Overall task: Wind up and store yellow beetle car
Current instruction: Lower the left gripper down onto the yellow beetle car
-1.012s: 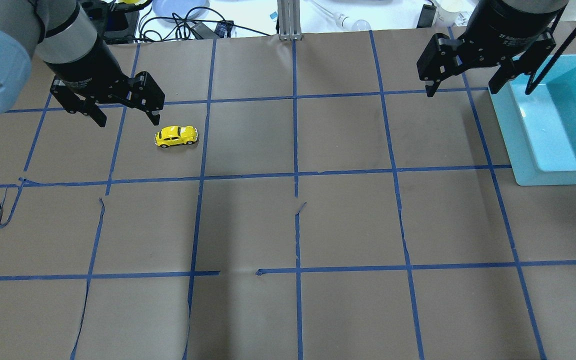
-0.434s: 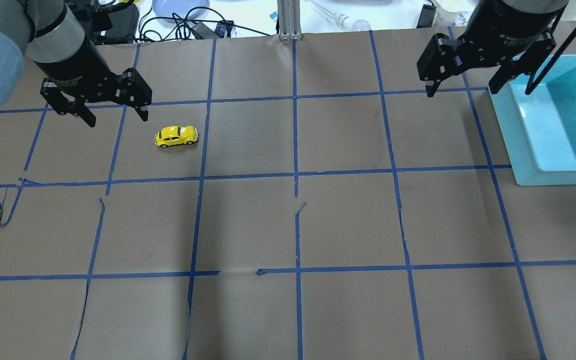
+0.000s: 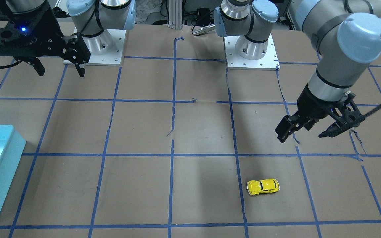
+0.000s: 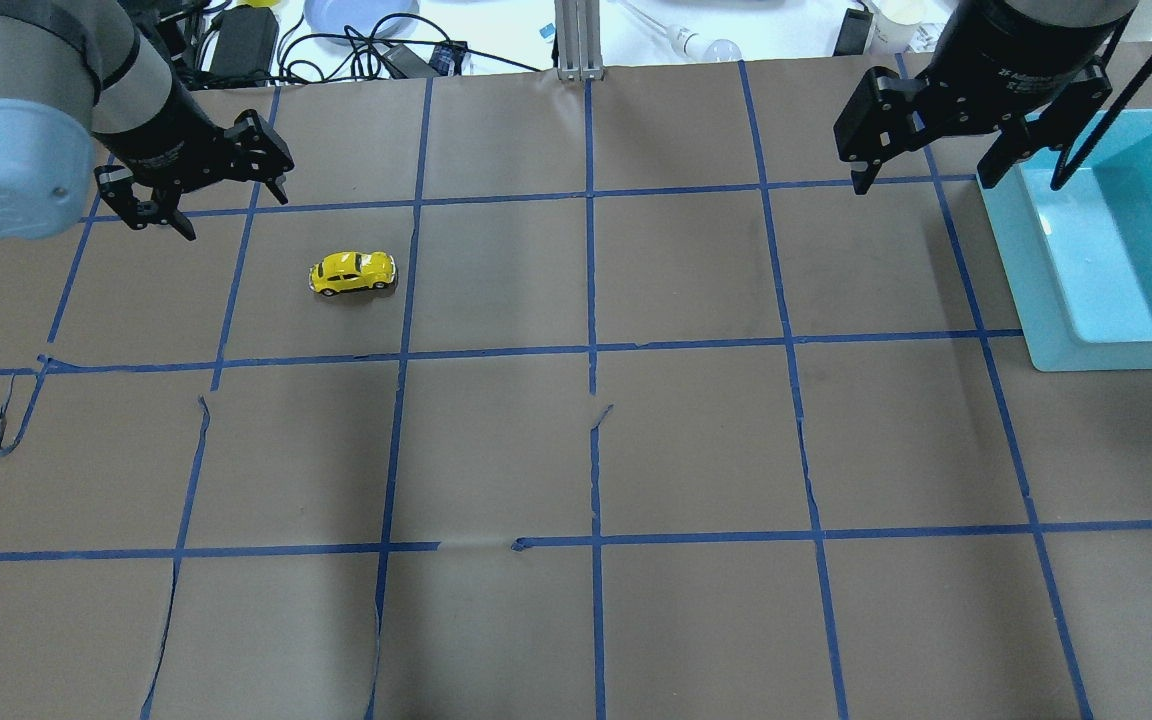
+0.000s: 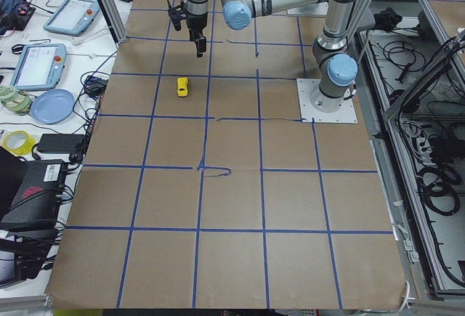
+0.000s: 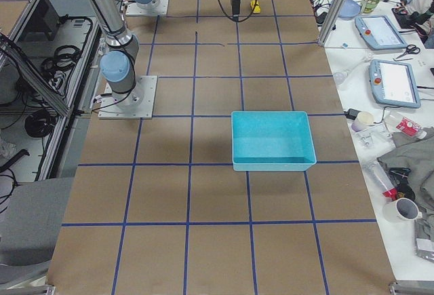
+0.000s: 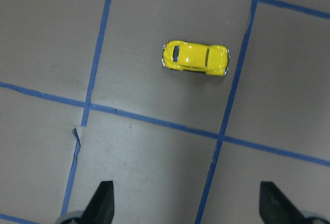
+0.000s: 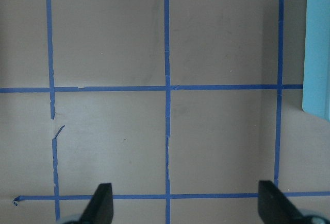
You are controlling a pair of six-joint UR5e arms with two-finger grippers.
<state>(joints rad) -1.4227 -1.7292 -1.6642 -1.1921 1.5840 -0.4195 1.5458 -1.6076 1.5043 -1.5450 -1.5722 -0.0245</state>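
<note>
The yellow beetle car (image 4: 353,272) stands on its wheels on the brown paper, alone in a taped square. It also shows in the front view (image 3: 263,187) and near the top of the left wrist view (image 7: 196,58). My left gripper (image 4: 231,213) is open and empty, hanging above the table to the left of the car, not touching it. My right gripper (image 4: 924,182) is open and empty, high at the back right, beside the light-blue bin (image 4: 1011,250).
The bin is empty and sits at the right edge of the table; its edge shows in the right wrist view (image 8: 317,49). Blue tape lines grid the brown paper, which has small tears. Cables, a plate and tablets lie beyond the far edge.
My left gripper has moved left and back, toward the car, and turned somewhat. The car and my right gripper have not moved.
</note>
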